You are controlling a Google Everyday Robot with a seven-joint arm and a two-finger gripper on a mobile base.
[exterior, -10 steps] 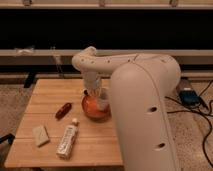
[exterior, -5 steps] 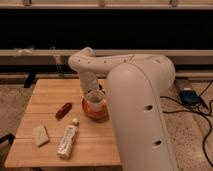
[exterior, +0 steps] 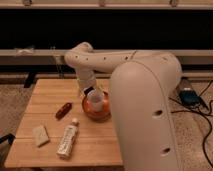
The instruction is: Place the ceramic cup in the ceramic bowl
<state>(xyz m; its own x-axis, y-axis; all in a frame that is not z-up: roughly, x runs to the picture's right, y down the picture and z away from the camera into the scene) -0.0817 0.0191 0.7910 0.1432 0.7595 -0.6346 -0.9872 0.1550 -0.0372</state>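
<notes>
The ceramic cup point(exterior: 96, 98), small and pale white, stands inside the ceramic bowl point(exterior: 95, 113), which is orange-red and sits at the middle right of the wooden table point(exterior: 40, 95). My gripper point(exterior: 88, 91) is just up and left of the cup, at its rim, at the end of the white arm point(exterior: 100, 57) that reaches in from the right. I cannot tell whether it still touches the cup. The arm's large body point(exterior: 145, 110) hides the bowl's right side.
A dark red oblong object point(exterior: 63, 110) lies left of the bowl. A white bottle with a label point(exterior: 67, 140) lies near the front edge, and a pale flat packet point(exterior: 41, 135) lies at the front left. A blue device with cables point(exterior: 190, 95) is on the floor at right.
The gripper has drawn back up and left off the bowl, so the cup now shows standing in the bowl. The other objects have not moved.
</notes>
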